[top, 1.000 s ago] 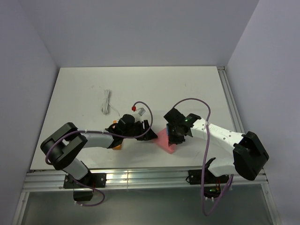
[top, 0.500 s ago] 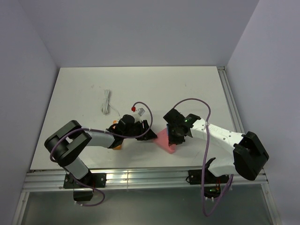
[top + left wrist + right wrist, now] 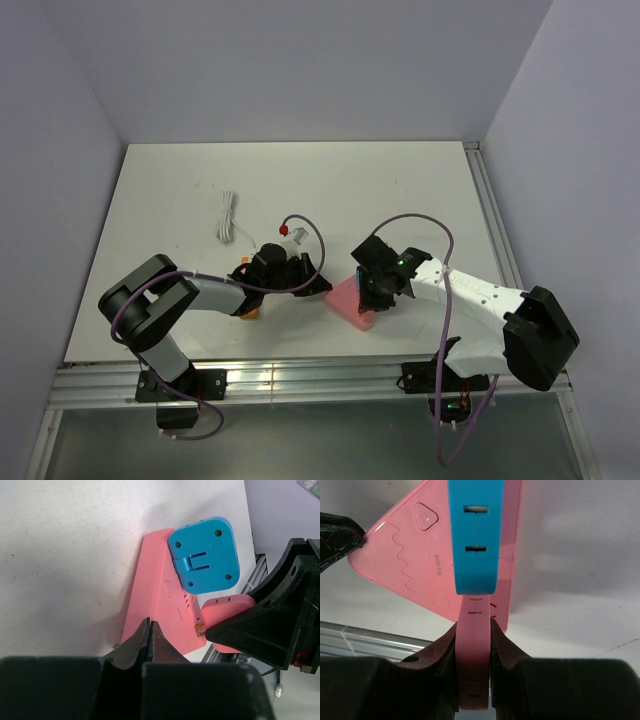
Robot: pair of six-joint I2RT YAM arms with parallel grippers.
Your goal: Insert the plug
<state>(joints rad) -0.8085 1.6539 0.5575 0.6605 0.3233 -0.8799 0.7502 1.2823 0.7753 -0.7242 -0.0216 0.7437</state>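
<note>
The plug (image 3: 202, 555), bright blue and rounded-square, sits flat against one side of the pink triangular socket block (image 3: 160, 595); the right wrist view shows the plug (image 3: 476, 535) edge-on above the block (image 3: 415, 550). My right gripper (image 3: 474, 625) is shut on a pink square plug (image 3: 475, 650) just below the blue one. That pink plug (image 3: 227, 607) shows its metal prongs (image 3: 200, 629) right at the block's side. My left gripper (image 3: 149, 622) is shut and empty, its tips at the block's opposite edge. From above, both grippers flank the block (image 3: 350, 298).
A white cable (image 3: 228, 218) lies at the middle left of the table. A small red-tipped piece (image 3: 285, 229) sits behind the left gripper. The metal rail (image 3: 300, 375) runs along the table's near edge, close to the block.
My left gripper's jaws have gone from partly open to shut. The right gripper with the pink square plug has shifted slightly toward the near edge.
</note>
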